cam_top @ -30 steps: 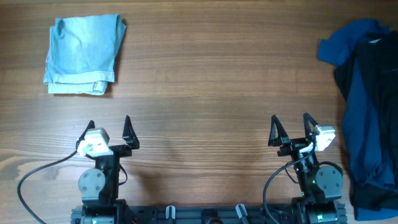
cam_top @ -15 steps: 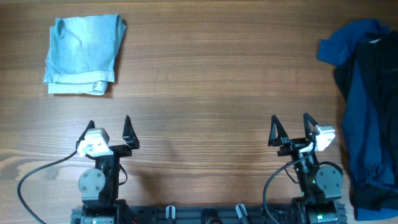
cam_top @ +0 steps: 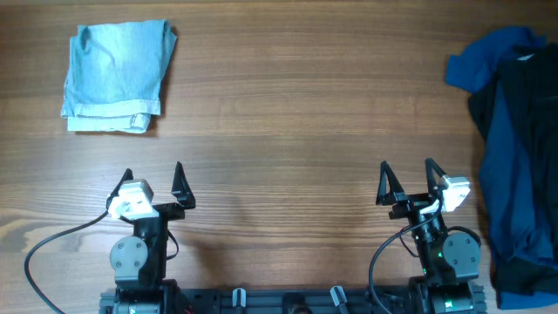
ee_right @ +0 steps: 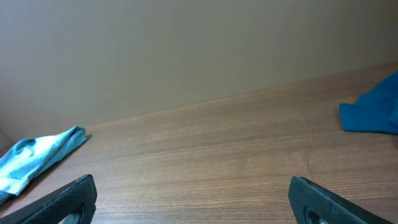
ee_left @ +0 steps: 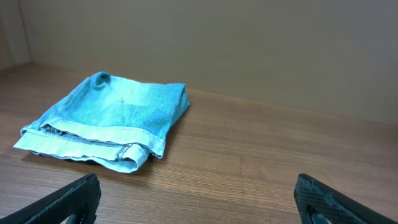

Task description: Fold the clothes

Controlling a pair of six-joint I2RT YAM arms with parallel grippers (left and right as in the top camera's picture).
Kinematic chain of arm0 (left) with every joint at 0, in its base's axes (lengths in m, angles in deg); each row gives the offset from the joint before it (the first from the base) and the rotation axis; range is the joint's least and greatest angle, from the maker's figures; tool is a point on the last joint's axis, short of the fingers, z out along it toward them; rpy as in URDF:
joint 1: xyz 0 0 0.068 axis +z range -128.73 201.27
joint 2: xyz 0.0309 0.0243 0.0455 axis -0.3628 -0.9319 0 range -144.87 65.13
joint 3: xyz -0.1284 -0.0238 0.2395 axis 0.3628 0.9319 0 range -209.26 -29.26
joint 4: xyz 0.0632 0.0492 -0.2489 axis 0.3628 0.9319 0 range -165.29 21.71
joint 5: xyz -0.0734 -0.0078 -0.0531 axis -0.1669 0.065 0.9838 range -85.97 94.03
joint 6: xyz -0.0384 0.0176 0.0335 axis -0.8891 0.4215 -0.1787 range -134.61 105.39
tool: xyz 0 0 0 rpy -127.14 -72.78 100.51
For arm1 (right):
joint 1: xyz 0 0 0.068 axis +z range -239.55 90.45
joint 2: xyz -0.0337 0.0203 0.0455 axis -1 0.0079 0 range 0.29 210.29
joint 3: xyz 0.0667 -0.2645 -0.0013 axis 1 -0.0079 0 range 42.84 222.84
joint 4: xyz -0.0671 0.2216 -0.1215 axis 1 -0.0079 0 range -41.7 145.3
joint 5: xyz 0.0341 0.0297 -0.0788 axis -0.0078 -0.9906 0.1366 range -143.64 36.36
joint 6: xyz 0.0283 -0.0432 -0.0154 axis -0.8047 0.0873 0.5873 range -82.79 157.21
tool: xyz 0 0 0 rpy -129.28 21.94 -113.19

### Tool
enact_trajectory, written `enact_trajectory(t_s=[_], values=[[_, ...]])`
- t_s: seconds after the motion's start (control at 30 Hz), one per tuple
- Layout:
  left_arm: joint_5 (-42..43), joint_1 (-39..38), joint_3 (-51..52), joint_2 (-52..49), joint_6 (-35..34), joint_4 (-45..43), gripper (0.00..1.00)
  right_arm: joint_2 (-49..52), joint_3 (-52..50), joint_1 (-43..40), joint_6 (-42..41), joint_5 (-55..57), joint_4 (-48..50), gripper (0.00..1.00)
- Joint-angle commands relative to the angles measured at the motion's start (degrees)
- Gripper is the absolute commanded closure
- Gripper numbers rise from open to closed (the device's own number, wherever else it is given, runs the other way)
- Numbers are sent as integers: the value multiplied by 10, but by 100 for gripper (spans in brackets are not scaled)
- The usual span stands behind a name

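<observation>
both tucked back, level | left claw [cam_top: 153, 170] spread | right claw [cam_top: 406, 166] spread

No text, brand, number or sign legible in any view. Folded pale blue garment [cam_top: 113, 77] at 10 o'clock on the table [cam_top: 305, 113]: hem and seams visible, nothing printed that reads. Dark blue heap [cam_top: 514, 148] at 3 o'clock: a small pale patch near its top edge, too small to tell whether it is a tag.
</observation>
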Motion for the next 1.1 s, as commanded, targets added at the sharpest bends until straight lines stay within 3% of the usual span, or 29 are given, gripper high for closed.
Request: enact_trajectory(t_s=[0.0,0.4,0.57,0.87,1.07], values=[[1,3,4,1,13,0,0,3,-1,3,7,10,1,0],[1,3,4,1,13,0,0,3,-1,3,8,10,1,0],[1,3,4,1,13,0,0,3,-1,3,68,12,1,0],[1,3,4,1,13,0,0,3,-1,3,72,12,13,0],[1,3,4,1,13,0,0,3,0,3,4,-60,67,0]])
